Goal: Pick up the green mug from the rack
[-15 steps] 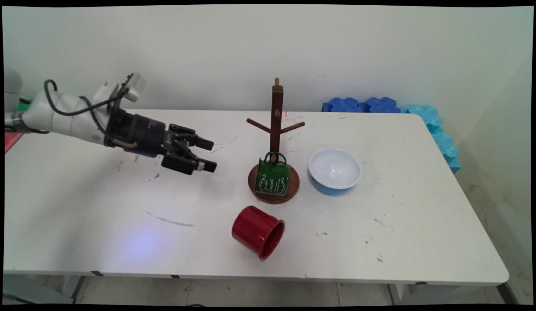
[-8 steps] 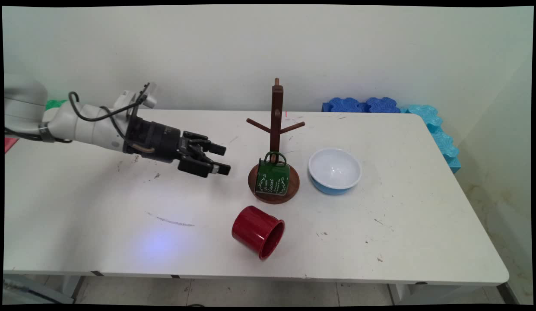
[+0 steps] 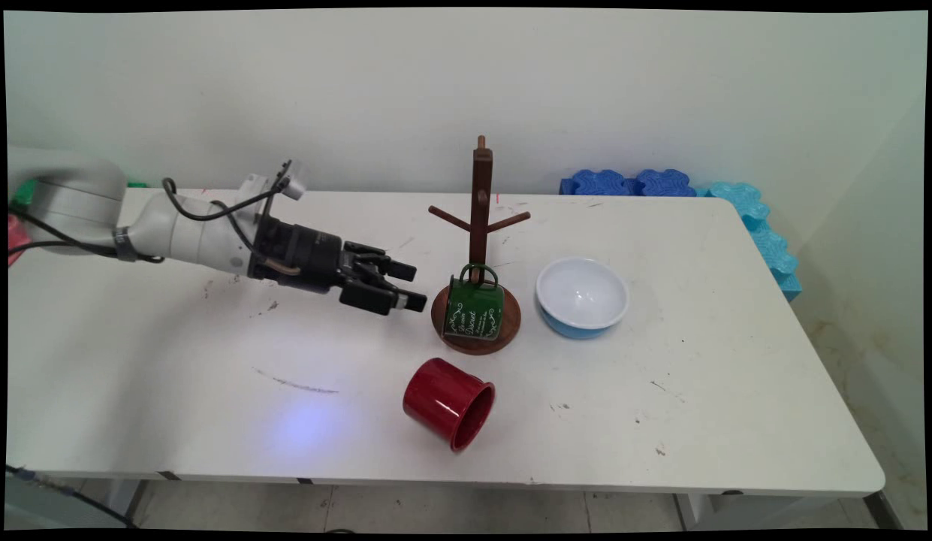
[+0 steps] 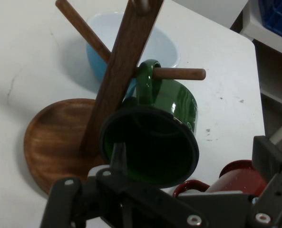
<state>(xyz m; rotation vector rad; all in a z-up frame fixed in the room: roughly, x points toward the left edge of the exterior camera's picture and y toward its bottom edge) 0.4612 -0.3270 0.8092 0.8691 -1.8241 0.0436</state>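
My black gripper [image 3: 414,286] is open, held level just above the table and pointing right. Its tips stand a short way left of the green mug [image 3: 475,308]. That mug hangs by its handle on a low peg of the wooden mug tree [image 3: 481,203], over the tree's round base [image 3: 511,324]. In the hand view the green mug [image 4: 155,137] shows its dark mouth straight ahead, with the slanting post [image 4: 121,71] beside it. A red mug [image 3: 448,402] lies on its side in front of the tree, mouth towards the near right; the hand view has the red mug [image 4: 238,178] at lower right.
A bowl [image 3: 582,294], white inside and blue outside, sits right of the tree, and the same bowl [image 4: 164,45] lies behind the post in the hand view. Blue foam pieces [image 3: 634,182] and cyan ones [image 3: 762,233] line the table's far right corner.
The arm has reached rightwards and slightly lower, bringing the open gripper from mid-left of the table to just beside the green mug. Mugs, tree and bowl have stayed put.
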